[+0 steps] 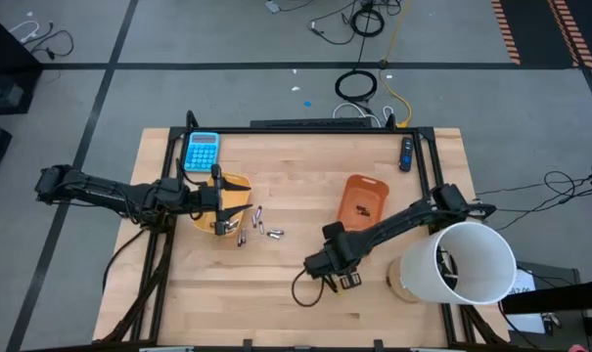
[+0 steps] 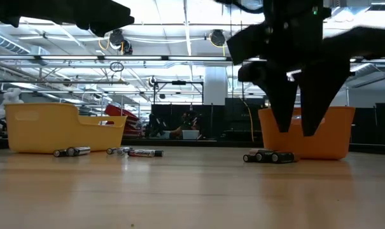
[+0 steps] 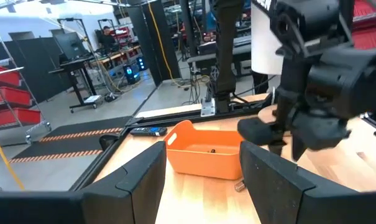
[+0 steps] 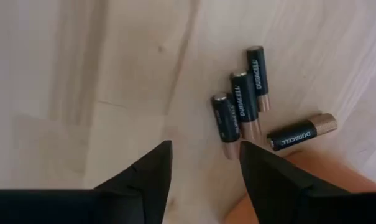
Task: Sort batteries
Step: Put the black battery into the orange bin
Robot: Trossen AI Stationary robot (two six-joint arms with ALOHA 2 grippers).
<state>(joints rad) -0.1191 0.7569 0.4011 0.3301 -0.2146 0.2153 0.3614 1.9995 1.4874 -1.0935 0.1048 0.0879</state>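
1. Left arm: it enters from the left edge of the high view. The left gripper (image 1: 227,200) sits at the yellow tray (image 1: 234,186), left of centre. In the left wrist view its fingers (image 3: 141,180) are spread with nothing between them.

2. Silvery batteries (image 1: 259,225): a loose group lies on the table (image 1: 296,156) just right of the yellow tray, close beside the left gripper and not touching it. In the low view they show as a row (image 2: 109,151) in front of the yellow tray (image 2: 58,127).

3. Right arm: it crosses from the right edge toward lower centre of the high view. The right gripper (image 1: 320,264) hangs above the table, well apart from the silvery group. In the right wrist view its fingers (image 4: 147,171) are spread and empty.

4. Dark batteries (image 4: 243,102): four lie on the wood just beyond the right gripper's fingertips, beside the orange tray's edge (image 4: 299,180). In the low view they rest (image 2: 268,156) below the gripper (image 2: 300,121), in front of the orange tray (image 2: 335,133).

5. Step in hand, as a judgement: the right gripper is lining up to pick one dark battery.

6. Next move: lower the open fingers astride a single battery, across its length, then close. The three packed side by side risk a double pick; the separate one is the easier target.

7. Orange tray (image 1: 362,198): right of centre and slightly below it in the high view; small dark items lie inside.
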